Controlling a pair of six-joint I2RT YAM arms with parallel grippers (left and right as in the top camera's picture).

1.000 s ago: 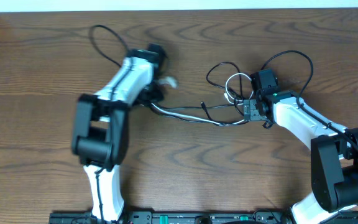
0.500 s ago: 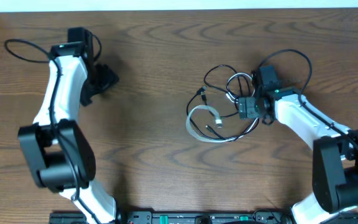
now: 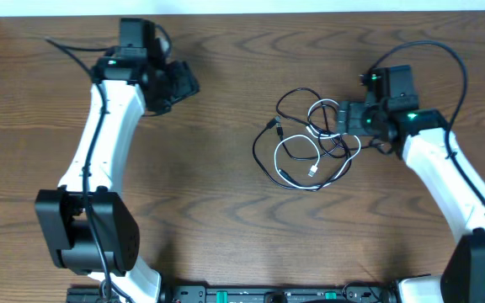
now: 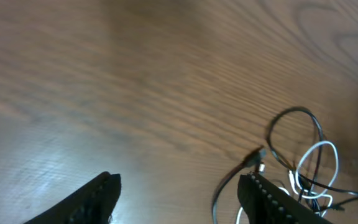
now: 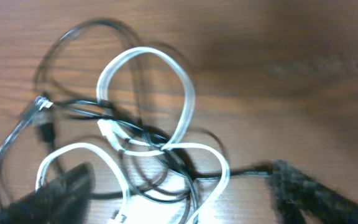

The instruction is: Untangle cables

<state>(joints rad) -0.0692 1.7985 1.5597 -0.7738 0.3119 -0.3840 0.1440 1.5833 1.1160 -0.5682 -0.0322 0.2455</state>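
Table (image 3: pixel 226 219): bare brown wood-grain top, no writing on it.
Cables (image 3: pixel 310 143): one loose tangle right of centre in the overhead view, lying flat on the wood. Its long axis runs from lower left to upper right.
White cable (image 5: pixel 185 93): several loops, crossing the black cables (image 5: pixel 61 43) in the middle of the tangle.
Right claw (image 3: pixel 345 118): at the tangle's upper-right end, pointing left into it. Its fingers are spread and grasp nothing, and the wrist view shows loops lying between them.
Left claw (image 3: pixel 179 84): upper left of the overhead view, well apart from the tangle, which lies to its lower right. Fingers spread, empty.
Nearer arm: the right, clearly.
Black plug end (image 3: pixel 273 128): small, at the tangle's left edge, on the side facing the left claw.
Brands, labels: none readable.
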